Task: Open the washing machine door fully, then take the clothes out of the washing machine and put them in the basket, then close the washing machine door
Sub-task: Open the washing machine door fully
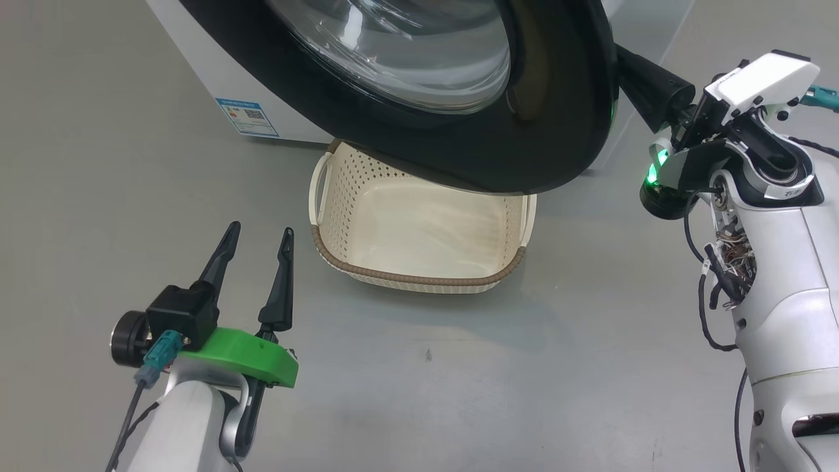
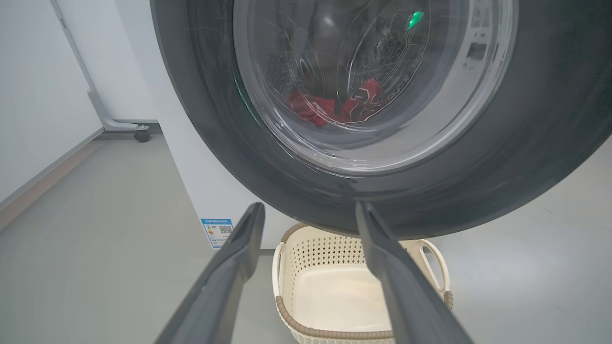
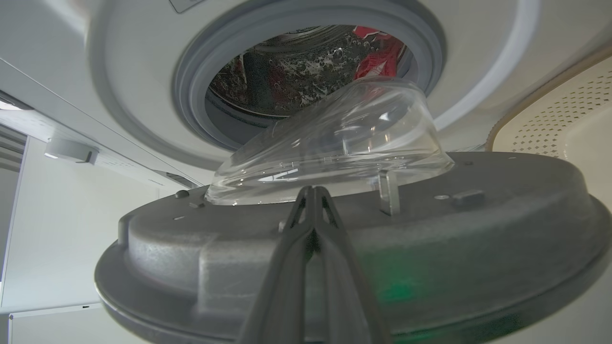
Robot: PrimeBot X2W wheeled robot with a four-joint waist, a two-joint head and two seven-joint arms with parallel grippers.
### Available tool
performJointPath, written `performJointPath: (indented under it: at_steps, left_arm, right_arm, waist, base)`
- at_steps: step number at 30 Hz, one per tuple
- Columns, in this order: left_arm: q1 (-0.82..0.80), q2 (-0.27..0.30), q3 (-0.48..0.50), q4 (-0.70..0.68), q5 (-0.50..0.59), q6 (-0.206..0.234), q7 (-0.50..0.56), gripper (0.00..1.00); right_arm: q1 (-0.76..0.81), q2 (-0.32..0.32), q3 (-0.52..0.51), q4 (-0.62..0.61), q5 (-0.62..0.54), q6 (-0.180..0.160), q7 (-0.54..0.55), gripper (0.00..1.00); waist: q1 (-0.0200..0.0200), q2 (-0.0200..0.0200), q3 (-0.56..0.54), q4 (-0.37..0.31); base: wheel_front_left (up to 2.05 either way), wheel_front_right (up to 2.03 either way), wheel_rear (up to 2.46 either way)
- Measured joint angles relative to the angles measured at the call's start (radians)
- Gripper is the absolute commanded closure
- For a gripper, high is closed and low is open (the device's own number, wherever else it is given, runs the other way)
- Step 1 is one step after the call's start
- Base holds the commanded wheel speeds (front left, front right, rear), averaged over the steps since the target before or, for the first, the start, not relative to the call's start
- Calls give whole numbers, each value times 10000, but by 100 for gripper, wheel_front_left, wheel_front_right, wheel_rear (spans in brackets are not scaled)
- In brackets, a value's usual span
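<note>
The washing machine door stands partly open, its black ring hanging over the far side of the basket. My right gripper is shut with nothing in it, its tips against the door's grey inner side, just below the glass bowl. Red clothes lie in the steel drum, seen through the glass and past the gasket. My left gripper is open and empty, low at the left, pointing toward the basket and the door.
The white washing machine has a blue label near its bottom corner. The cream basket holds nothing. A wheeled stand sits by the wall to the machine's left. My right arm rises at the right over grey floor.
</note>
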Motion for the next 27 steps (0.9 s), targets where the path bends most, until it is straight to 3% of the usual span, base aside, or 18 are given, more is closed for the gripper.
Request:
performJointPath:
  at_steps: [9, 27]
  left_arm:
    - [-60, 0, 71, -2, 13, 69, 0, 0]
    - [-15, -2, 169, 174, 119, 69, 0, 0]
  right_arm:
    - [21, -105, 456, 316, 10, 140, 650, 100]
    - [1113, 157, 1501, 387, 238, 798, 1900, 100]
  waist:
    - [0, 0, -16, -39]
    - [0, 0, -680, -177]
  base:
    - [0, 0, 0]
    - [0, 0, 0]
